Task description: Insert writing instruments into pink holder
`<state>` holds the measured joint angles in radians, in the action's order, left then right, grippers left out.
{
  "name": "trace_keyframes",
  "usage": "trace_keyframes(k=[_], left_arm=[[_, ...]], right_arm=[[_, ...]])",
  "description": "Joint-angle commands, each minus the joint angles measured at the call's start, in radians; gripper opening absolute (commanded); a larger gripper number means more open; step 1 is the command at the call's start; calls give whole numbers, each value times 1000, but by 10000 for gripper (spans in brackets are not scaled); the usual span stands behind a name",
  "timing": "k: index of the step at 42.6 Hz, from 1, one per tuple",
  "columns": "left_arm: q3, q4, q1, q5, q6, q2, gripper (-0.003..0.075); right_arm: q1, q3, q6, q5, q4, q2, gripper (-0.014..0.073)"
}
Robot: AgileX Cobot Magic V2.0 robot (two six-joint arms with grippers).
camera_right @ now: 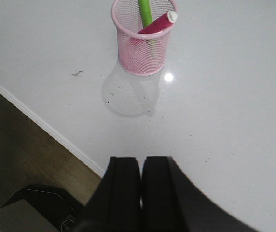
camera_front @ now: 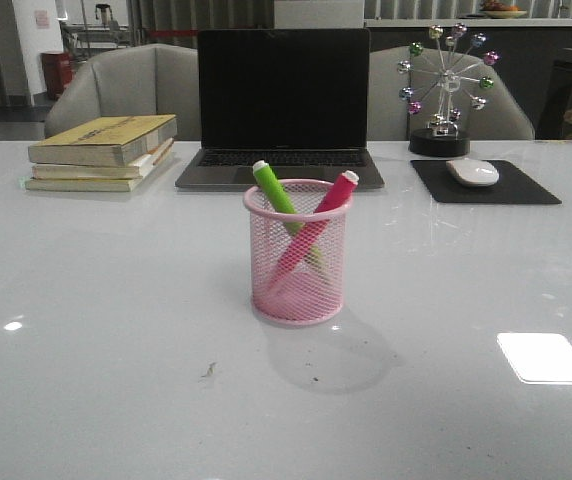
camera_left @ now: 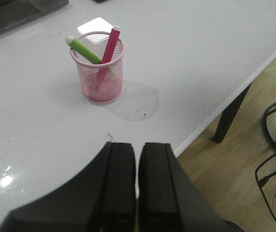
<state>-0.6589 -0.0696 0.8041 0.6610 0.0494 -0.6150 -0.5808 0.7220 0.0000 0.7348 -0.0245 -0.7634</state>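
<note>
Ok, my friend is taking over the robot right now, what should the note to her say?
Left hand: shut, holding nothing, back near the table edge.
Right hand: shut, holding nothing, also back from the cup.
Pink cup: upright mid-table, in front of the laptop.
Green marker and pink-red marker: both inside the cup, leaning crossed.
Done: both markers in.
Left: nothing visible.

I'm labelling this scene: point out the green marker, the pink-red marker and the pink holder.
green marker (camera_front: pixel 275 189), front view, on its lime body above the rim.
pink-red marker (camera_front: pixel 333 194), front view, on its upper barrel.
pink holder (camera_front: pixel 336 262), front view, on its mesh wall.
</note>
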Motion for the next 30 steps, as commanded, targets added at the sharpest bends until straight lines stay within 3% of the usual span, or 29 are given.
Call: trace_keyframes(k=[1,22,30], left_arm=[[-29,-6,-3,-86,-9,-3,92],[-9,4,-15,-103,2,26,92],[203,38,-309,-381,45,195,92]], right_arm=[[3,28,-10,-56,0,6,52],[3,28,-10,-46,0,6,57],[3,28,-10,-41,0,7,57]])
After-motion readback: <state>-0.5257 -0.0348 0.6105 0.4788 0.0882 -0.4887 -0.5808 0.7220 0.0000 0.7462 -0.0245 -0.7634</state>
